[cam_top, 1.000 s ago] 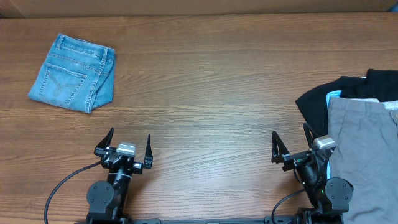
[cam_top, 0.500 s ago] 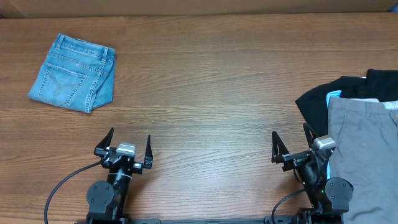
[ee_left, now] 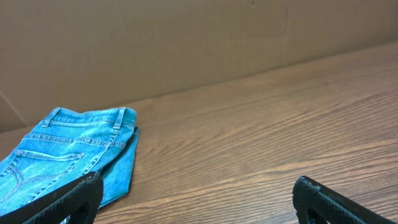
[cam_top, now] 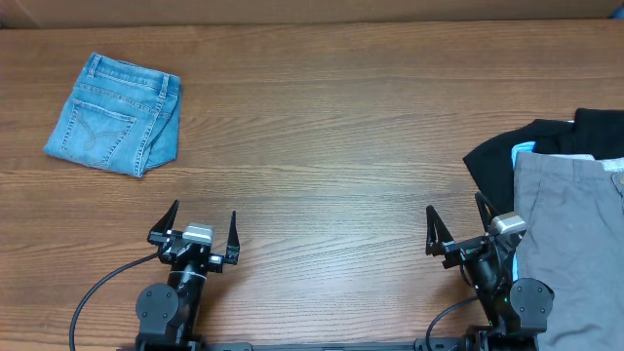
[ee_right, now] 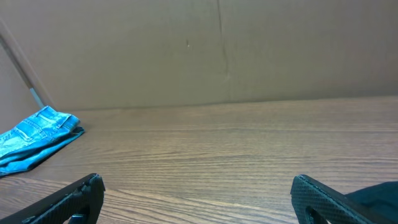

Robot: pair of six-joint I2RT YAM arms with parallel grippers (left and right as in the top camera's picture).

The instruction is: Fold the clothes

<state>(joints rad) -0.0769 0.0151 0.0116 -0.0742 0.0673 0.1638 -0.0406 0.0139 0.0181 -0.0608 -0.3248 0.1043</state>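
Note:
Folded light-blue denim shorts (cam_top: pixel 115 114) lie at the far left of the table; they also show in the left wrist view (ee_left: pixel 68 152) and, small, in the right wrist view (ee_right: pixel 34 138). Grey shorts (cam_top: pixel 575 244) lie on top of black garments (cam_top: pixel 546 136) at the right edge. A corner of the black garment shows in the right wrist view (ee_right: pixel 376 194). My left gripper (cam_top: pixel 204 220) is open and empty near the front edge. My right gripper (cam_top: pixel 454 219) is open and empty, just left of the grey shorts.
The wooden table (cam_top: pixel 331 127) runs wide between the denim shorts and the pile. A brown cardboard wall (ee_right: pixel 217 50) stands along the table's far edge. A black cable (cam_top: pixel 97 292) runs from the left arm's base.

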